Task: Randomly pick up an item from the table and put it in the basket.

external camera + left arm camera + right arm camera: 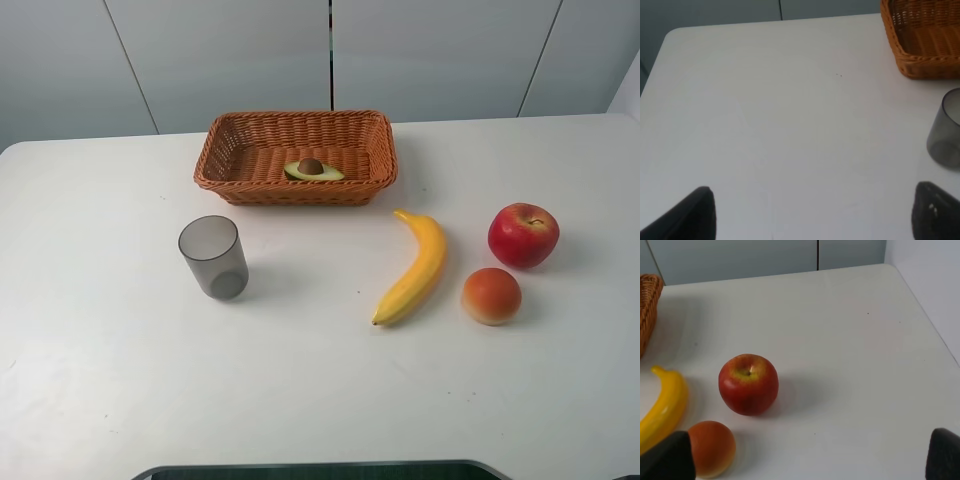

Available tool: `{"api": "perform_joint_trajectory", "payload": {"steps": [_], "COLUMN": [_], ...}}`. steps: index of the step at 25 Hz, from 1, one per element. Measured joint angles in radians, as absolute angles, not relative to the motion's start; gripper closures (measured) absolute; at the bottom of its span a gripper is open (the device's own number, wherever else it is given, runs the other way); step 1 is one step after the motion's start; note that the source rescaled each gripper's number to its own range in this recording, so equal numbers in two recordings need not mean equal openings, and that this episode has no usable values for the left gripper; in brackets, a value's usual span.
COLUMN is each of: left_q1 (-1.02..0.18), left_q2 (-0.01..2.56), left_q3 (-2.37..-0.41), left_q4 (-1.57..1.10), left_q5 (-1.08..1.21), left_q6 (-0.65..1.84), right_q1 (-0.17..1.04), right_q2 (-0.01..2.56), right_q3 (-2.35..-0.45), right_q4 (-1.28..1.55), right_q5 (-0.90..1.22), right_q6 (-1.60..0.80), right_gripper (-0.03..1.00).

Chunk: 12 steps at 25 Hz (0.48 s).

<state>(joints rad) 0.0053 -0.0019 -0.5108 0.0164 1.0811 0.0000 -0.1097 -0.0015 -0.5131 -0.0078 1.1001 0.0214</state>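
Observation:
The halved avocado (313,170), pit up, lies inside the orange-brown wicker basket (225,150) at the back middle of the white table (300,380). The basket's corner also shows in the left wrist view (920,45) and its edge in the right wrist view (647,310). My left gripper (812,215) is open and empty, its dark fingertips (690,215) wide apart above bare table, well short of the basket. My right gripper (805,460) is open and empty, its fingertips (667,460) wide apart near the orange-red fruit. Neither arm shows in the high view.
A grey translucent cup (213,257) stands left of centre, also in the left wrist view (945,130). A yellow banana (415,268), a red apple (523,234) and an orange-red round fruit (491,295) lie on the right; they show in the right wrist view too: the apple (748,384), the banana (662,405), the round fruit (712,447).

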Motion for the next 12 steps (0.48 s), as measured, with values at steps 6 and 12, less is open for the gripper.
{"api": "perform_joint_trajectory", "payload": {"steps": [6, 12], "left_q1": [0.005, 0.005], "left_q2": [-0.002, -0.002], "left_q3": [-0.511, -0.511], "left_q4": [0.016, 0.016], "left_q5": [1.081, 1.081], "left_q6": [0.000, 0.000], "right_q1": [-0.110, -0.110], "right_q2": [-0.002, -0.002], "right_q3": [-0.513, -0.513], "right_q4": [-0.008, -0.008], "right_q5": [1.100, 1.100], "right_q6": [0.021, 0.021], "right_gripper": [-0.03, -0.03]}}
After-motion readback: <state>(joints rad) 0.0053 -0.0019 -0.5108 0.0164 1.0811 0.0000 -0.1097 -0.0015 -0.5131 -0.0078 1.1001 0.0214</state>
